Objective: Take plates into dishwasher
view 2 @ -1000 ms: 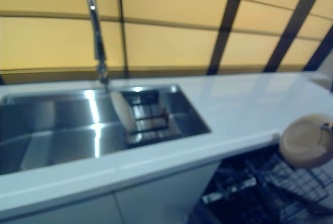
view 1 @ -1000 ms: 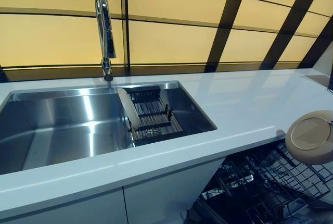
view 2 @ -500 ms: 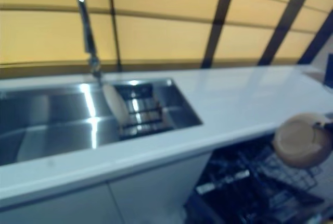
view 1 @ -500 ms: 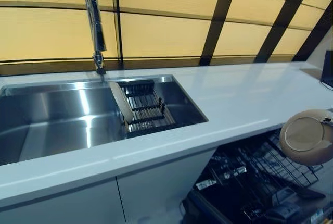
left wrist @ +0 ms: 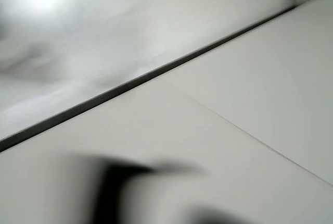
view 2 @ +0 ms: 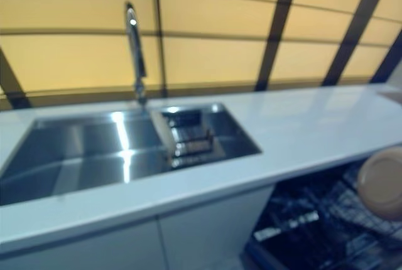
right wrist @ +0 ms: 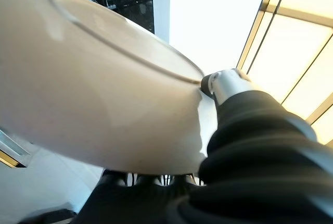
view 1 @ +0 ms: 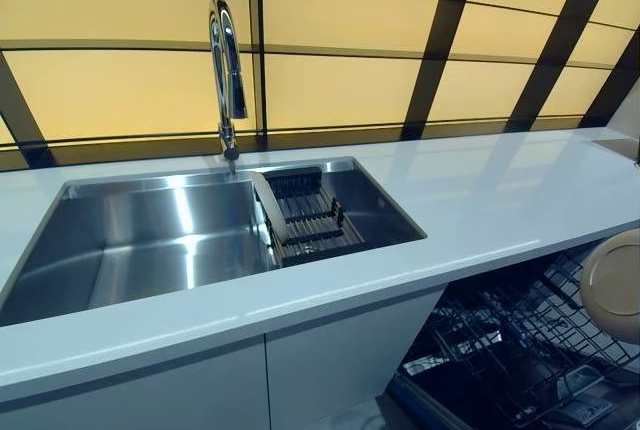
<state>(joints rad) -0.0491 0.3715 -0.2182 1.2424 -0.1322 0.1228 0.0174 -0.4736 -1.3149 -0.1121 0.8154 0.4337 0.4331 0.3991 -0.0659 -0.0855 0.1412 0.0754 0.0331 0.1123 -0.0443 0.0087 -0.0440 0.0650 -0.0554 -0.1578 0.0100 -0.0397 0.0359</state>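
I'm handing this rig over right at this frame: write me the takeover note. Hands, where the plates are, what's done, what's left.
Right hand: shut on a beige plate, thumb over its rim, held at the right edge of the view above the open dishwasher rack.
Left hand: not in any view; its wrist camera shows a dark blurred shape in front of pale surfaces.
Another plate leans on the drying rack in the sink.
Done: one plate picked up and carried over the dishwasher.
Left: set it in the rack, then fetch the sink plate.
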